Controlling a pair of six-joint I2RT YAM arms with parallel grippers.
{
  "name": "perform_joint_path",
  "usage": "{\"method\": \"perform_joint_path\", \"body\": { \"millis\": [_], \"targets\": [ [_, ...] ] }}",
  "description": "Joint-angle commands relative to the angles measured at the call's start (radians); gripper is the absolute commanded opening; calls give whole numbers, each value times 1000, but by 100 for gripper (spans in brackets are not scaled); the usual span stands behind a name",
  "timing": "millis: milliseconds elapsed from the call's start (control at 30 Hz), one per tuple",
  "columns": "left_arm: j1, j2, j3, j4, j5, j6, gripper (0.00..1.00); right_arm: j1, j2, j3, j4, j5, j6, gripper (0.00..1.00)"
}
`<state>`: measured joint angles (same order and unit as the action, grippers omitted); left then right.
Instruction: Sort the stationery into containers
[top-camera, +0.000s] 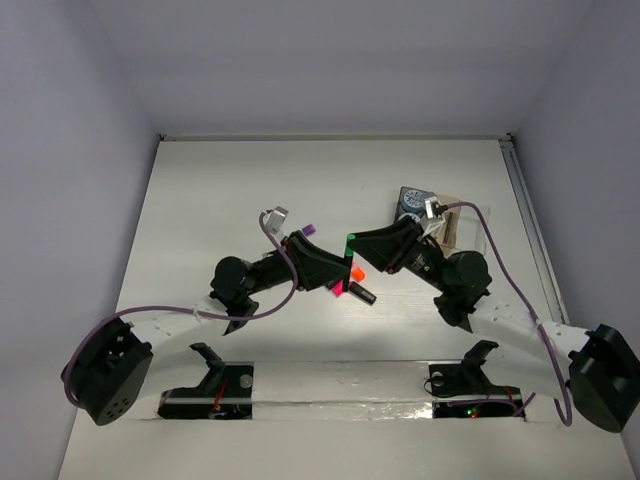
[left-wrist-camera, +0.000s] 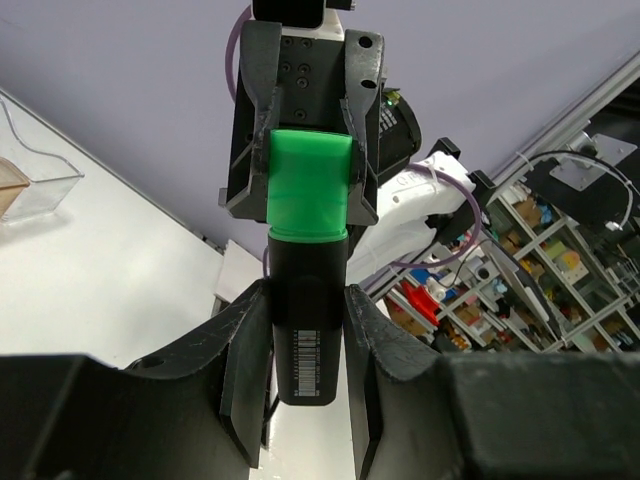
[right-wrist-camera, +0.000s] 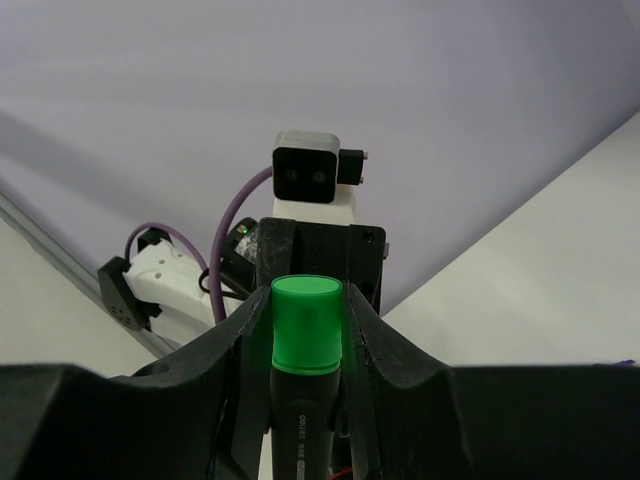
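A black-bodied highlighter (left-wrist-camera: 307, 330) with a green cap (left-wrist-camera: 309, 185) hangs above the table between both arms. My left gripper (left-wrist-camera: 305, 400) is shut on its black body. My right gripper (right-wrist-camera: 305, 335) is shut on the green cap (right-wrist-camera: 305, 325), facing the left one. In the top view the two grippers meet at mid-table, left gripper (top-camera: 335, 272) below, right gripper (top-camera: 352, 245) above, with the green cap (top-camera: 350, 240) between them. The clear box (top-camera: 458, 228) with a tan insert and the dark grey holder (top-camera: 412, 200) stand at the back right.
Under the grippers lie a black marker (top-camera: 361, 295), an orange cap (top-camera: 357, 271) and a pink cap (top-camera: 338, 290). A purple cap (top-camera: 308, 230) shows beside the left wrist. Blue-and-white patterned pieces sit in the grey holder. A corner of the clear box (left-wrist-camera: 35, 180) shows in the left wrist view.
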<state>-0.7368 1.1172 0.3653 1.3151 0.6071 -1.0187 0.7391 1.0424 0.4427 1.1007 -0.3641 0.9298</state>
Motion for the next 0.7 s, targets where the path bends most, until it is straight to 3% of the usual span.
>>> {"method": "perform_joint_path", "body": {
  "millis": [0,167,433,667],
  "targets": [
    [42,-31,41,349,-122,9,0,46,-70,33,-71,-187,-49,19],
    [60,-51,50,325,-124,28,0,46,-110,48,-188,-213,-78,19],
    [60,-25,80,335,-142,37,0,82,-76,30,-139,-207,-80,18],
    [106,-39,130,314,-130,52,0,141,-94,21,-220,-145,-151,16]
  ]
}}
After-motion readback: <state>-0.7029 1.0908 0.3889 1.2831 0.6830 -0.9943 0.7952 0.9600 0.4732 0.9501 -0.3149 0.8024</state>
